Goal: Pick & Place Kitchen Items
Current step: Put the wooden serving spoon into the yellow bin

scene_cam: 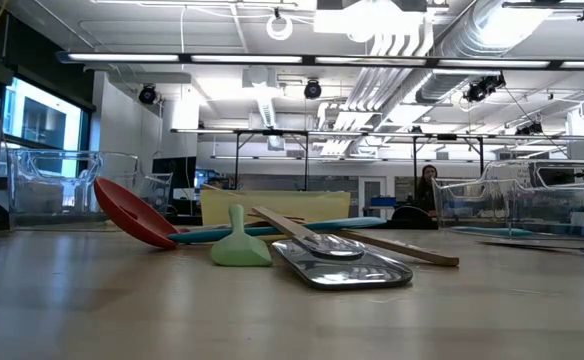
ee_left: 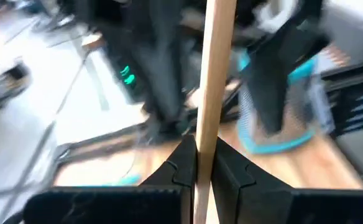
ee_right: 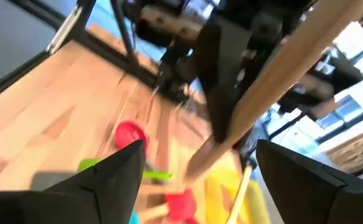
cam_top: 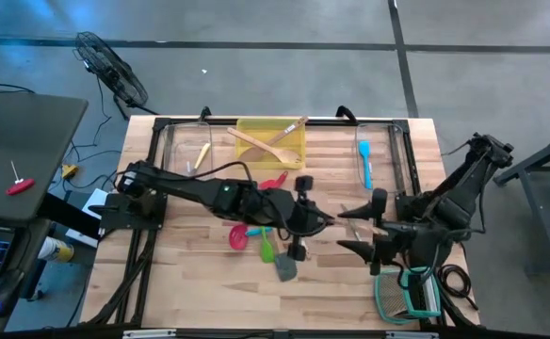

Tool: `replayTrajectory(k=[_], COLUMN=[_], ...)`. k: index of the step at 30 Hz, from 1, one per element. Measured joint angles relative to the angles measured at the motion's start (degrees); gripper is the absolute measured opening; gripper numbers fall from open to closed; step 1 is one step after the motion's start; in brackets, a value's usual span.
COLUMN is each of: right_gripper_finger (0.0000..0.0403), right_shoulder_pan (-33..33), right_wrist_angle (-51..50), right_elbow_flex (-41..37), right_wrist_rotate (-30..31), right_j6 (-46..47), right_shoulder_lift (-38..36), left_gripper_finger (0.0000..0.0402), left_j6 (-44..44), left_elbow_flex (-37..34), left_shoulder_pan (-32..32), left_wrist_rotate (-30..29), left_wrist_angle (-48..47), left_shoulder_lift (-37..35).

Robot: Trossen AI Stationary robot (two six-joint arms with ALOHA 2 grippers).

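My left gripper is over the table's middle, shut on a wooden utensil that reaches toward the right arm. My right gripper faces it from the right, open. The utensil's wooden handle runs between its spread fingers, and I see no touch. On the table below lie a red ladle, a green spatula and a grey spatula. The low view shows these lying on the table, with no gripper in it. My left gripper pinches the wooden utensil's straight handle between its two fingers. The handle sticks out past the fingertips toward the right arm. It is lifted clear of the table.
A yellow tray at the far middle holds wooden spoons. Clear bins stand on either side of it; the right one holds a blue spatula. A red spatula lies near the tray. A teal rack sits at the near right.
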Motion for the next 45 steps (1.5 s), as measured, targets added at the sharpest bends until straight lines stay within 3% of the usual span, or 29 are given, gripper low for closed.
replayTrajectory(k=[7,10,18,22,33,40,45], right_gripper_finger=[0.0284,0.0278,0.0268,0.0268,0.0268,0.0268,0.0268], right_shoulder_pan=[0.0,-0.8,-6.7,-11.2,-26.2,-33.7,-37.0], right_wrist_angle=[-11.5,-14.4,-15.1,-15.0,-16.8,-20.2,-20.3], right_elbow_flex=[0.0,0.0,0.0,0.0,0.0,0.0,0.0], right_wrist_rotate=[0.4,1.5,2.9,2.8,1.7,-8.9,-11.9], right_j6=[11.3,13.6,11.9,11.8,10.6,15.9,21.0], right_shoulder_lift=[0.0,0.0,-0.6,-1.2,-1.7,-1.7,-1.7], left_gripper_finger=[0.002,0.002,0.002,0.002,0.002,0.002,0.002], left_j6=[-3.1,-5.7,-12.1,-11.6,3.6,19.6,30.0], left_elbow_flex=[0.0,-0.2,-0.2,-0.2,-5.7,-12.7,-17.6], left_shoulder_pan=[0.1,1.6,13.0,19.9,31.3,35.4,38.0], left_wrist_rotate=[-11.6,-16.0,-19.6,-20.9,-22.9,-27.7,-29.8], left_wrist_angle=[-9.6,-18.8,-42.9,-49.0,-48.3,-42.8,-38.7], left_shoulder_lift=[-3.3,-5.1,-8.9,-8.8,-7.7,-7.6,-7.6])
